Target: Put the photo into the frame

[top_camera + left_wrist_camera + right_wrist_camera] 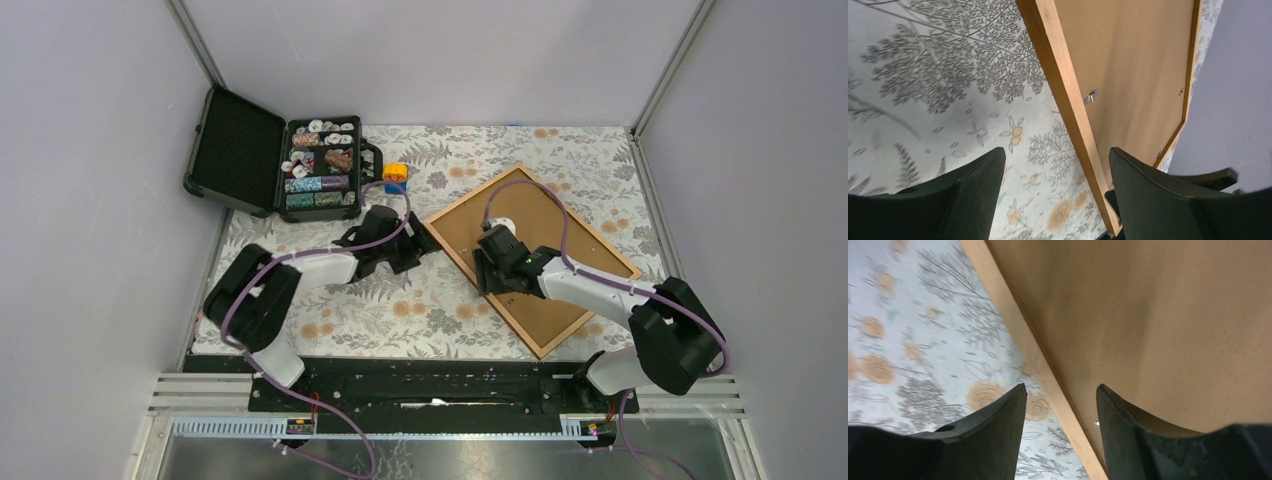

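Lying flat and back-up on the floral tablecloth [400, 310], turned cornerwise right of centre: the frame [581, 218], with the brown backing board [458, 232] inside its moulding. Set at its left corner with fingers spread apart, gripping nothing: the left gripper [1055, 155], the moulding running up between the two pads. Poised over the near-left edge, likewise spread and empty: the right gripper [1060, 387], one finger above the cloth, the other above the board.
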Available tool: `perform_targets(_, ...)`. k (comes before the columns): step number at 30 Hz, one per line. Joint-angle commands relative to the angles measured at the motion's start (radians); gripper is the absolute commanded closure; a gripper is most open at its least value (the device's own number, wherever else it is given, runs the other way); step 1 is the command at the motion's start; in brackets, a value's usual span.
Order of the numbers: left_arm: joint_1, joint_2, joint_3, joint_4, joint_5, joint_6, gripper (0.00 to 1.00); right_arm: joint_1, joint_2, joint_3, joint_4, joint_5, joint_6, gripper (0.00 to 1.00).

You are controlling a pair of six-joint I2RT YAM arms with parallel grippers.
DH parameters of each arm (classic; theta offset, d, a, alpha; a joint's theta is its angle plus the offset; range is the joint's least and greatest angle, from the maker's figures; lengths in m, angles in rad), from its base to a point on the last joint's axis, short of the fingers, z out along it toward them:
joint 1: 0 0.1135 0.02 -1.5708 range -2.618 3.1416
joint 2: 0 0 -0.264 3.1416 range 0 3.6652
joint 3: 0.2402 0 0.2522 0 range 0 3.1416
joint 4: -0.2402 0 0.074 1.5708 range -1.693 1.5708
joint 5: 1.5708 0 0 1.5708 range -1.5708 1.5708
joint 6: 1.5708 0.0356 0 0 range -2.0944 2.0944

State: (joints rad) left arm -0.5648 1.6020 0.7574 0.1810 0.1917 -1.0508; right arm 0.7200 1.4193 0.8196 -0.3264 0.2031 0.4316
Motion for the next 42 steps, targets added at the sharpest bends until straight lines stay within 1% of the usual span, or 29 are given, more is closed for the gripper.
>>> perform_targets(1, -0.035, 0.093, 0.109, 0.074, -0.071, -0.041, 0.21, -0.018, -0.005, -0.075, 0.096, -0.065, 0.017, 0.43)
perform_targets(3, -0.042, 0.145, 0.152, 0.050, -0.107, -0.032, 0.22, -0.019, 0.007, -0.098, 0.139, -0.082, 0.023, 0.44)
perform_targets(5, -0.043, 0.200, 0.195, 0.029, -0.118, -0.025, 0.23, -0.019, 0.027, -0.111, 0.161, -0.084, 0.033, 0.48)
perform_targets(7, -0.042, 0.246, 0.230, 0.018, -0.122, -0.011, 0.30, -0.019, 0.046, -0.116, 0.179, -0.101, 0.055, 0.56)
perform_targets(10, -0.042, 0.305, 0.276, -0.002, -0.136, 0.016, 0.35, -0.018, 0.057, -0.135, 0.235, -0.168, 0.115, 0.65)
perform_targets(12, -0.036, 0.348, 0.322, -0.040, -0.131, 0.048, 0.43, -0.013, 0.045, -0.159, 0.272, -0.171, 0.176, 0.70)
perform_targets(14, -0.031, 0.379, 0.352, -0.042, -0.101, 0.059, 0.49, -0.003, 0.025, -0.191, 0.313, -0.150, 0.232, 0.72)
perform_targets(16, -0.030, 0.398, 0.380, -0.059, -0.098, 0.076, 0.56, 0.002, 0.017, -0.214, 0.379, -0.136, 0.264, 0.73)
perform_targets(19, -0.021, 0.423, 0.414, -0.075, -0.089, 0.094, 0.62, 0.002, 0.032, -0.194, 0.402, -0.151, 0.245, 0.71)
perform_targets(21, -0.011, 0.443, 0.450, -0.089, -0.068, 0.112, 0.65, 0.002, 0.045, -0.161, 0.396, -0.177, 0.213, 0.68)
perform_targets(23, -0.002, 0.468, 0.484, -0.116, -0.051, 0.128, 0.65, 0.001, 0.059, -0.118, 0.372, -0.199, 0.167, 0.60)
perform_targets(25, 0.003, 0.485, 0.497, -0.121, -0.035, 0.130, 0.66, -0.007, 0.065, -0.051, 0.307, -0.201, 0.111, 0.48)
perform_targets(26, 0.003, 0.490, 0.499, -0.121, -0.029, 0.130, 0.67, -0.020, 0.066, -0.023, 0.281, -0.200, 0.086, 0.41)
perform_targets(27, 0.004, 0.491, 0.495, -0.119, -0.026, 0.130, 0.67, -0.036, 0.068, 0.003, 0.263, -0.201, 0.064, 0.37)
perform_targets(28, 0.007, 0.489, 0.487, -0.110, -0.019, 0.127, 0.67, -0.059, 0.073, 0.027, 0.252, -0.202, 0.044, 0.33)
perform_targets(30, 0.018, 0.483, 0.462, -0.080, 0.000, 0.117, 0.67, -0.110, 0.115, 0.090, 0.231, -0.270, 0.001, 0.29)
perform_targets(33, 0.035, 0.477, 0.429, -0.046, 0.029, 0.096, 0.68, -0.194, 0.201, 0.164, 0.243, -0.377, -0.041, 0.28)
perform_targets(36, 0.048, 0.484, 0.409, -0.022, 0.063, 0.079, 0.69, -0.254, 0.288, 0.225, 0.296, -0.489, -0.089, 0.28)
perform_targets(37, 0.051, 0.485, 0.406, -0.017, 0.068, 0.076, 0.70, -0.277, 0.320, 0.243, 0.315, -0.519, -0.093, 0.29)
perform_targets(39, 0.051, 0.487, 0.404, -0.014, 0.072, 0.074, 0.70, -0.305, 0.388, 0.291, 0.357, -0.598, -0.099, 0.33)
perform_targets(42, 0.051, 0.489, 0.404, -0.011, 0.074, 0.074, 0.71, -0.311, 0.462, 0.332, 0.368, -0.612, -0.098, 0.35)
